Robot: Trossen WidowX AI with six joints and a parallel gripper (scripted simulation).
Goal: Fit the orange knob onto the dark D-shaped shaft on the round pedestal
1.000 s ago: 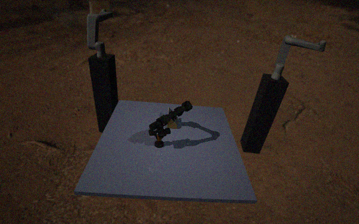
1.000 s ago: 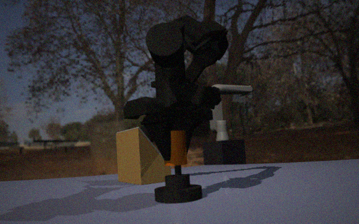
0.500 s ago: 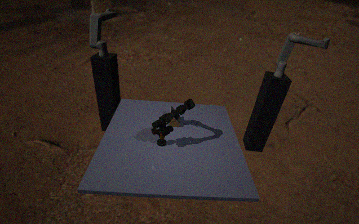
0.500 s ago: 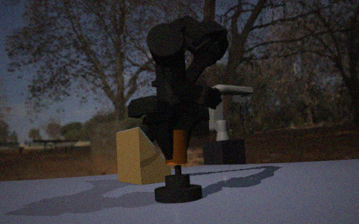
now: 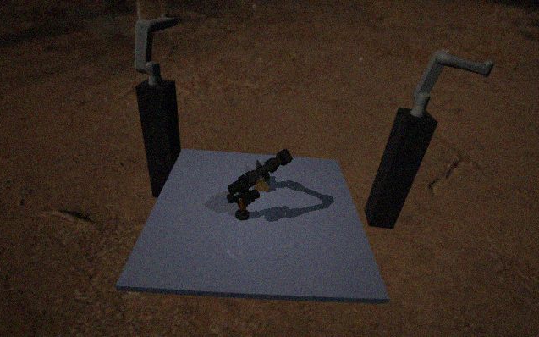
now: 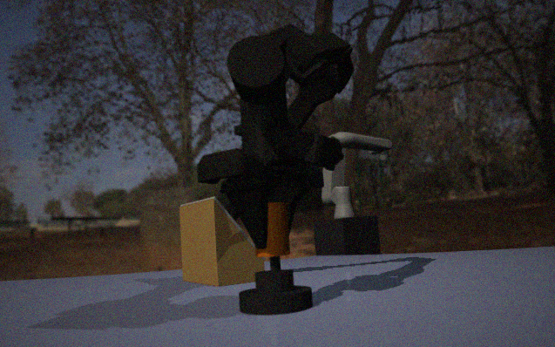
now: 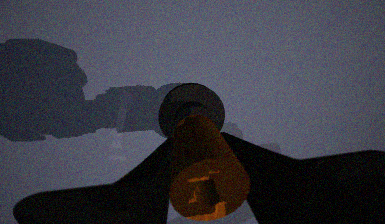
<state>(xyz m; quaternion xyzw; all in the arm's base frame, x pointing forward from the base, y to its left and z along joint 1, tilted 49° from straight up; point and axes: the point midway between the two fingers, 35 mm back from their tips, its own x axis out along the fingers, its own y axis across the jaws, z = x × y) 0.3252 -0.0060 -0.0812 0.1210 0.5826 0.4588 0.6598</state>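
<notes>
The orange knob [image 5: 242, 204] [image 6: 280, 227] [image 7: 200, 131] is upright between the fingers of my gripper [image 6: 274, 239] [image 7: 196, 139], which is shut on it. The round dark pedestal [image 5: 242, 215] [image 6: 275, 301] [image 7: 190, 92] stands directly below on the table. In the exterior view a short length of the dark shaft [image 6: 275, 263] shows between the knob's lower rim and the pedestal's raised step, so the knob is not down on the pedestal. The shaft's top is hidden; I cannot tell whether it is inside the hole or only touches the rim. The shaft's flat side is not visible.
A yellow block [image 5: 262, 185] [image 6: 199, 244] with a sloped top stands behind the pedestal, left of it in the exterior view. The pale table [image 5: 266, 258] [image 6: 449, 305] carries the arm's shadow. Two dark posts [image 5: 158, 135] [image 5: 402, 169] with grey jointed arms stand beyond its sides.
</notes>
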